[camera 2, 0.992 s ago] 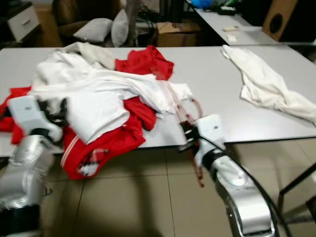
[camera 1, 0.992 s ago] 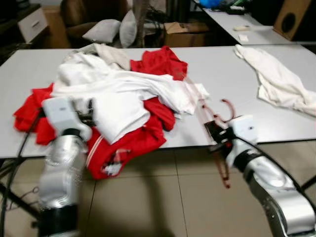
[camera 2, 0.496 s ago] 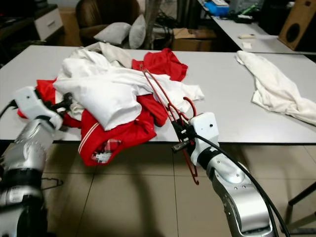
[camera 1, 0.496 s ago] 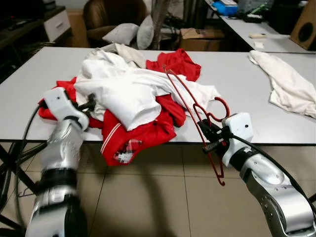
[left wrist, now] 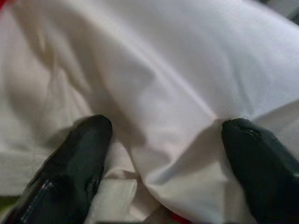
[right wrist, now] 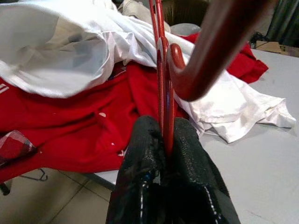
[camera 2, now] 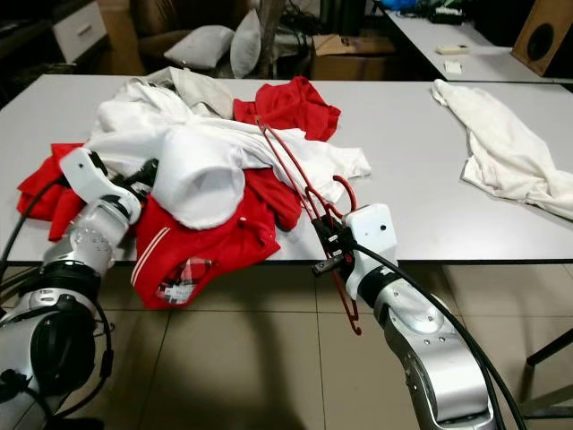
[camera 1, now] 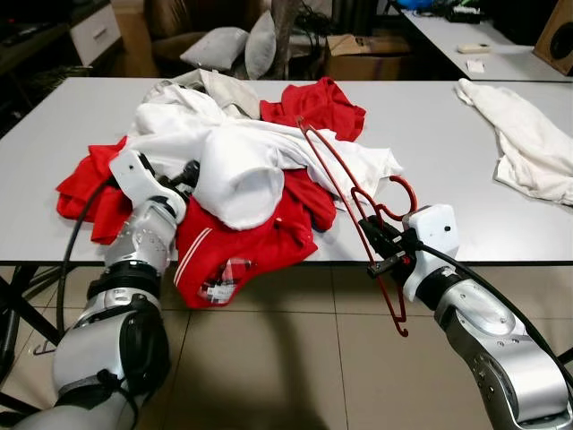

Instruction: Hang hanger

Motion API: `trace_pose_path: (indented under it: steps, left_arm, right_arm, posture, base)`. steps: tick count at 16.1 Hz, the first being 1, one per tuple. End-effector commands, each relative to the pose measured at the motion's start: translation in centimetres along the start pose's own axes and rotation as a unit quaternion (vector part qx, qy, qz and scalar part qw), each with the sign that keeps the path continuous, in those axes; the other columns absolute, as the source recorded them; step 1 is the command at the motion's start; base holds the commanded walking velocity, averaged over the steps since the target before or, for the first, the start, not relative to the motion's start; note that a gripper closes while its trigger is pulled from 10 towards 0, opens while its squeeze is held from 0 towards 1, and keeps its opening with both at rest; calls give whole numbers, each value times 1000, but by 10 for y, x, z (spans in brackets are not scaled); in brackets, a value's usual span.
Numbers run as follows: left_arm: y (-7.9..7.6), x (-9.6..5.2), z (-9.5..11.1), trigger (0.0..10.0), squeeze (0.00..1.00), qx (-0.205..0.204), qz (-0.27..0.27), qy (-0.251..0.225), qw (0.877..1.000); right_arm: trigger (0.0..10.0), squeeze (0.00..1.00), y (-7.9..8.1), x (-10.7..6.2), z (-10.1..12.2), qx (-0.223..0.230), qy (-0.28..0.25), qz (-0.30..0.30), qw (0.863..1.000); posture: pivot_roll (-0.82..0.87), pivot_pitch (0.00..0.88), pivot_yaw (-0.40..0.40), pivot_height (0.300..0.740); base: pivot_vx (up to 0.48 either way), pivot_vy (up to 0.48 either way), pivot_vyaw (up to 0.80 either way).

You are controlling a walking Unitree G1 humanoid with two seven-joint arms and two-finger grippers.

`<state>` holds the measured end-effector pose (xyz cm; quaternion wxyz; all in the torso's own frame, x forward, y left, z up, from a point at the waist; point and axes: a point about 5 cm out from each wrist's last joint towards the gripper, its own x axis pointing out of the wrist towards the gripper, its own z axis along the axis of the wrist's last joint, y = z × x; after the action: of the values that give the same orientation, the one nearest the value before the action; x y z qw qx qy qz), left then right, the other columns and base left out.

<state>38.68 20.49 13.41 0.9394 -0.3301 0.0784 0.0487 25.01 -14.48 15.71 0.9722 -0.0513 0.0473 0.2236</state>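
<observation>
Gripping a thin red wire hanger [camera 1: 358, 210] at the table's [camera 1: 430, 134] near edge, the right claw [camera 1: 383, 248] pinches its frame tight, hook beside the wrist. The left claw [camera 1: 183, 175], fingers [left wrist: 79, 154] spread, presses into a white shirt [camera 1: 242, 170] on the heaped red and white laundry. The hanger is in hand; hanging it remains, with no rail in sight.

the two eye views look forward and down from the head over the table [camera 1: 448, 134] edge, sharing the clothes pile [camera 1: 242, 170]. the left wrist view sits very close against white cloth [left wrist: 177, 93], perhaps that pile's. the right wrist view looks along its fingers [right wrist: 145, 154] toward it.
</observation>
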Motion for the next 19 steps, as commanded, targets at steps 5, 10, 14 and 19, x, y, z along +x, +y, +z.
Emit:
trace_pose_path:
  steps: [5,10,14,19]
  left_arm:
    - [-13,4,-2,0,0,-59,-33,-14,998]
    - [-14,3,-7,0,0,-69,-50,-14,996]
    - [-17,3,-12,0,0,-74,-68,-6,995]
    - [-19,3,-15,0,0,-86,-80,-1,993]
  right_arm:
    - [10000,0,1,-3,6,-13,-13,-5,1000]
    - [10000,0,3,0,4,-18,-9,-2,1000]
    - [10000,0,3,0,3,-20,-8,-5,1000]
    - [10000,0,4,0,3,-22,-7,-7,1000]
  posture:
    - [-31,0,65,740]
    - [-19,0,55,740]
    - [-22,0,63,740]
    - [-20,0,64,740]
  base:
    - [0,0,0]
    - [0,0,0]
    - [0,0,0]
    - [0,0,0]
